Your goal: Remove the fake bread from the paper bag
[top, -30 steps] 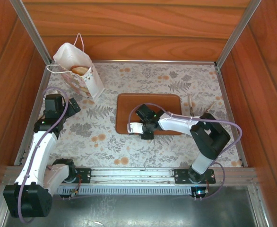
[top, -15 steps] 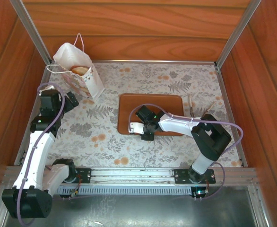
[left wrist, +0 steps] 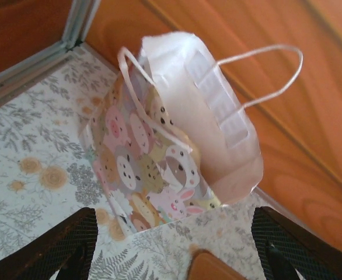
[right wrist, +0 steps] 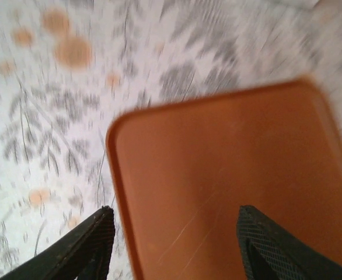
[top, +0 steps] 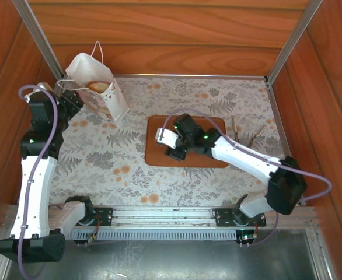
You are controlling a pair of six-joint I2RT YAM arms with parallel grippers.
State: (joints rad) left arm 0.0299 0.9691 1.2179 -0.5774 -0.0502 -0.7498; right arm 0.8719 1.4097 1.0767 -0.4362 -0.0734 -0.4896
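The paper bag [top: 98, 87] stands in the far left corner, white with a pastel print, its mouth open upward. A golden-brown piece of fake bread [top: 99, 86] shows in that mouth. My left gripper [top: 73, 100] hovers just left of the bag. In the left wrist view the paper bag [left wrist: 171, 134] lies just ahead of my open left gripper [left wrist: 174, 233], apart from both fingers [left wrist: 72, 245]. My right gripper [top: 172, 151] hangs over the brown tray [top: 203, 149]. Seen from the right wrist, my right gripper [right wrist: 177, 227] is open over the bare tray [right wrist: 229, 175] with nothing between the jaws.
Wooden walls and aluminium posts [top: 39, 38] close in the table on three sides, tight behind the bag. Thin wooden sticks [top: 236, 127] lie right of the tray. A corner of the tray [left wrist: 215, 269] shows in the left wrist view. The flowered tablecloth [top: 112, 163] covers the table.
My left arm has swung up and left to the bag. My right gripper has opened and moved farther back over the tray.
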